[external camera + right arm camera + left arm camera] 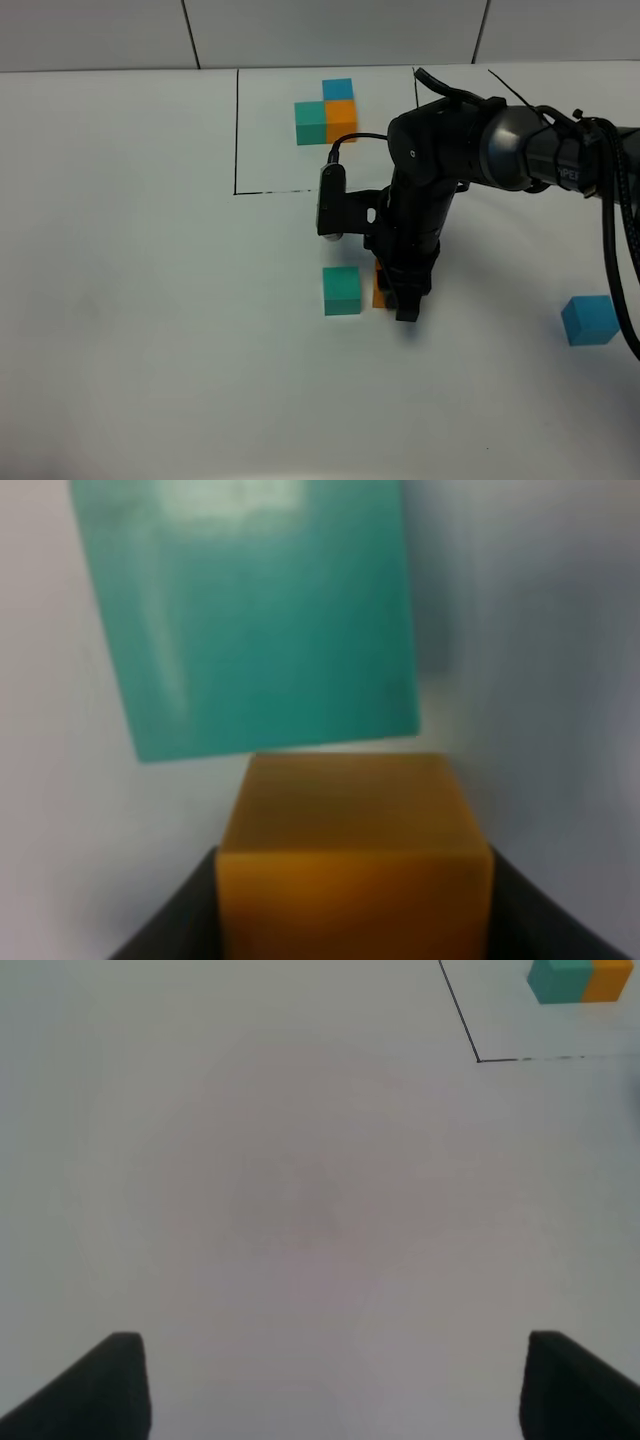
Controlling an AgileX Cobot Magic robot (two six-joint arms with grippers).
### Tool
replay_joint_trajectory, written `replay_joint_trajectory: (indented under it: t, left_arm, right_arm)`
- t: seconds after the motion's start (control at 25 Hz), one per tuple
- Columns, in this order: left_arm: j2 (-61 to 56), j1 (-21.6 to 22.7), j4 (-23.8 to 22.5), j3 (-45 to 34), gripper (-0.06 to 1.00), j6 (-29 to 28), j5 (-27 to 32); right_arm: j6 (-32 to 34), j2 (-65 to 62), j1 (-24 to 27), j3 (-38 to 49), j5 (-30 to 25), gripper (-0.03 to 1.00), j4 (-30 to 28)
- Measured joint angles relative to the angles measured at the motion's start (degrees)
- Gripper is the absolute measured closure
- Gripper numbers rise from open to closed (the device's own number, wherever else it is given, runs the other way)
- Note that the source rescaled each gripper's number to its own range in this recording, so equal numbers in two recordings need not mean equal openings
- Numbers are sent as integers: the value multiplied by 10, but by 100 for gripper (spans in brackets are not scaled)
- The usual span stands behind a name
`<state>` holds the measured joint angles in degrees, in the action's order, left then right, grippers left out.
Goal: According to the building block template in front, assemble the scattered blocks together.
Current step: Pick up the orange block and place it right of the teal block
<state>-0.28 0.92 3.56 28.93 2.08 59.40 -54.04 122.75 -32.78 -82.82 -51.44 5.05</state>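
Observation:
The template [326, 110] is a teal, orange and blue trio at the back, inside a thin black rectangle [237, 130]. It also shows in the left wrist view [580, 980]. The loose teal cube [342, 291] sits mid-table. My right gripper [400, 295] is shut on the loose orange cube [379, 285], low at the table and just right of the teal cube. In the right wrist view the orange cube [355, 850] sits between my fingers [540, 920], right next to the teal cube [260, 620]. The loose blue cube [588, 320] lies far right. My left gripper [335, 1390] is open and empty over bare table.
The white table [130, 300] runs wide to the left and front. The right arm and its cables [610, 200] cross the right side, above the blue cube. The left arm is out of the exterior view.

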Motion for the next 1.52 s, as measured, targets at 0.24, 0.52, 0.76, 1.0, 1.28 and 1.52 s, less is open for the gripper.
replay_joint_trajectory:
  t: [0.24, 0.52, 0.76, 1.0, 1.28, 1.52]
  left_arm:
    - [0, 0, 0, 0, 26, 0, 0]
    - [0, 0, 0, 0, 26, 0, 0]
    - [0, 0, 0, 0, 26, 0, 0]
    - [0, 0, 0, 0, 26, 0, 0]
    - [0, 0, 0, 0, 26, 0, 0]
    - [0, 0, 0, 0, 26, 0, 0]
  right_arm:
    - [1, 0, -7, 5, 2, 94, -5]
    - [1, -7, -12, 30, 30, 94, -8]
    - [0, -9, -21, 40, 40, 94, -15]
    - [0, -9, -29, 41, 39, 94, -25]
    - [0, -9, -30, 44, 45, 94, -25]
    - [0, -9, -30, 45, 50, 94, -25]
